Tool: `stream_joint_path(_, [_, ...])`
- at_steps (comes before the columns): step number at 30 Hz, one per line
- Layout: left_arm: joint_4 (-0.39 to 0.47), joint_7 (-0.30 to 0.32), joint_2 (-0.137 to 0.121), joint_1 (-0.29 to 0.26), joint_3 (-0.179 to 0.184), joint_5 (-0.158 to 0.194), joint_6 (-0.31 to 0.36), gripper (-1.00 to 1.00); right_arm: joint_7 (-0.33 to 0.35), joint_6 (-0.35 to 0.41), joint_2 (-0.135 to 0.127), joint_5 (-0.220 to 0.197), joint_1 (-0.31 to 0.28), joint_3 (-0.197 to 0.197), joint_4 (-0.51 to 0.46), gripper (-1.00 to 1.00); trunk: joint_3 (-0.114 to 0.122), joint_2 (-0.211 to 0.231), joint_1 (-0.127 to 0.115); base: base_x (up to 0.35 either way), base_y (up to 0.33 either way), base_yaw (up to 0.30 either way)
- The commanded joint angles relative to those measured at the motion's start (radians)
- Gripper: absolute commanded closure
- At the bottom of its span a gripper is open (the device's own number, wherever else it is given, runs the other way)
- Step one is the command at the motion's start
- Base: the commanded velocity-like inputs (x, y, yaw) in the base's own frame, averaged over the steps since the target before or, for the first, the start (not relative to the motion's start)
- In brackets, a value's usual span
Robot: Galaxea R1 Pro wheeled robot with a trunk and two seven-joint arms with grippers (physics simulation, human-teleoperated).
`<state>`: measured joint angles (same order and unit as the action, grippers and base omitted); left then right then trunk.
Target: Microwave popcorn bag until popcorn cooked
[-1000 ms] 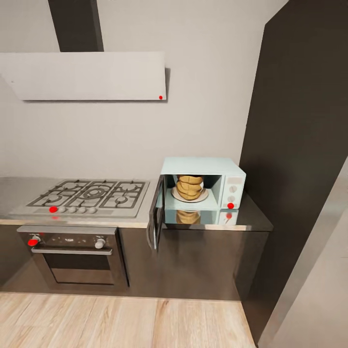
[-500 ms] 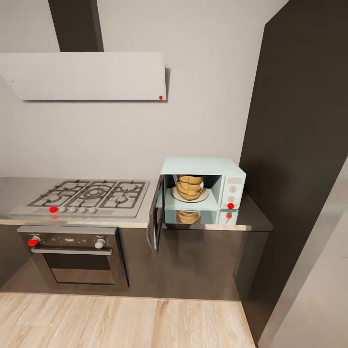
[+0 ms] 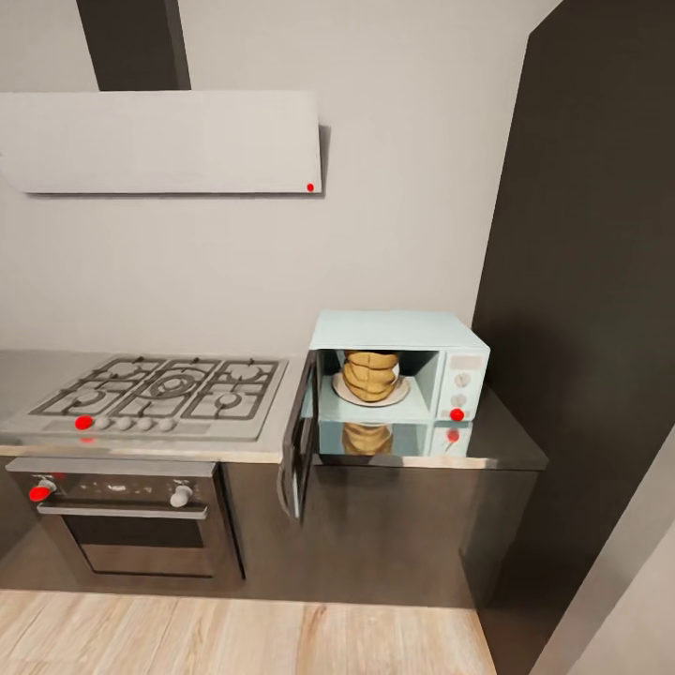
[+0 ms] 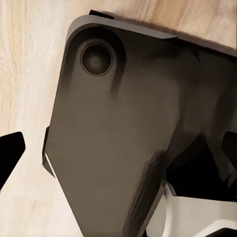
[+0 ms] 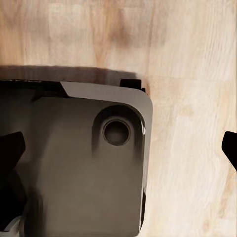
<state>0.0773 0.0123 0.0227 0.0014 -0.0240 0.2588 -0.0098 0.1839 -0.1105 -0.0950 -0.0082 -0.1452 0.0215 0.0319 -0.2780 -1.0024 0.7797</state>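
Currently the bag (image 3: 368,373) sits inside the microwave (image 3: 398,370), at 3 o'clock from the hob (image 3: 155,396); door (image 3: 298,450) open. Closing and heating remain. Both grippers' fingertips stand apart, empty.

The kitchen is evenly and softly lit, with no single source to be made out. A faint shadow is cast on the wall beside the hood (image 3: 159,141). The glossy bench (image 3: 506,448) mirrors the microwave (image 3: 398,370) and the popcorn bag (image 3: 368,374). The render is slightly soft throughout. In both wrist views, the wooden floor (image 5: 197,44) is bright and the robot's base (image 4: 113,143) dark, with soft shadows at its edges.
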Motion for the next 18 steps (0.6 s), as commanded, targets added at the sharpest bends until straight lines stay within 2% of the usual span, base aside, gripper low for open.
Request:
stream_joint_path(1, [0.001, 0.001, 0.0, 0.0, -0.002, 0.005, -0.001, -1.0, 0.003, -0.007, 0.0, -0.001, -0.001, 0.002, 0.003, -1.0, -0.001, -0.001, 0.001, 0.221, 0.0, 0.0])
stream_joint_path(7, [0.002, 0.001, -0.002, 0.0, -0.002, 0.005, -0.002, -1.0, 0.001, -0.006, -0.001, -0.001, -0.001, 0.003, 0.003, -1.0, -0.001, -0.001, 0.001, 0.058, 0.0, 0.0])
stream_joint_path(9, [0.027, -0.004, -0.004, 0.0, -0.001, 0.005, -0.003, -1.0, 0.0, -0.007, -0.001, -0.001, -0.001, 0.003, 0.003, -1.0, -0.001, -0.001, 0.001, 0.002, 0.0, 0.0])
stream_joint_path(10, [0.127, -0.008, -0.017, 0.0, -0.001, 0.005, 0.002, -1.0, 0.0, -0.006, -0.001, -0.001, -0.001, 0.003, 0.003, -1.0, -0.001, -0.001, 0.001, 0.0, 0.0, 0.0])
stream_joint_path(11, [0.27, -0.007, -0.026, 0.0, -0.001, 0.001, 0.022, -1.0, 0.0, -0.006, -0.001, -0.001, -0.001, 0.003, 0.003, -1.0, -0.001, -0.001, 0.001, 0.0, 0.0, 0.0])
stream_joint_path(12, [0.355, -0.007, -0.028, 0.0, -0.001, -0.001, 0.053, -1.0, 0.0, -0.007, -0.001, -0.001, 0.002, 0.003, 0.003, -1.0, -0.001, -0.001, 0.001, 0.0, 0.0, 0.0])
stream_joint_path(13, [0.48, -0.008, -0.036, -0.001, -0.001, -0.002, 0.134, -1.0, 0.0, -0.008, -0.002, -0.001, 0.007, 0.003, 0.003, -1.0, -0.001, -0.001, 0.001, 0.0, 0.0, 0.0])
stream_joint_path(14, [0.551, -0.008, -0.042, -0.002, -0.001, -0.002, 0.187, -1.0, 0.0, -0.008, -0.002, -0.001, 0.008, 0.003, 0.003, -1.0, -0.001, -0.001, 0.001, 0.0, 0.0, 0.0])
stream_joint_path(15, [0.667, -0.009, -0.053, -0.003, -0.001, -0.001, 0.27, -1.0, 0.0, -0.008, -0.002, -0.001, 0.009, 0.003, 0.003, -1.0, -0.001, -0.001, 0.001, 0.0, 0.0, 0.0])
stream_joint_path(17, [0.839, -0.009, -0.071, -0.005, -0.003, 0.002, 0.395, -1.0, 0.0, -0.008, -0.002, -0.001, 0.01, 0.003, 0.003, -1.0, -0.001, -0.001, 0.001, 0.0, 0.0, 0.0])
stream_joint_path(18, [0.891, -0.009, -0.076, -0.01, -0.003, 0.003, 0.432, -1.0, 0.0, -0.008, -0.002, -0.001, 0.01, 0.003, 0.003, -1.0, -0.001, -0.001, 0.001, 0.0, 0.0, 0.0])
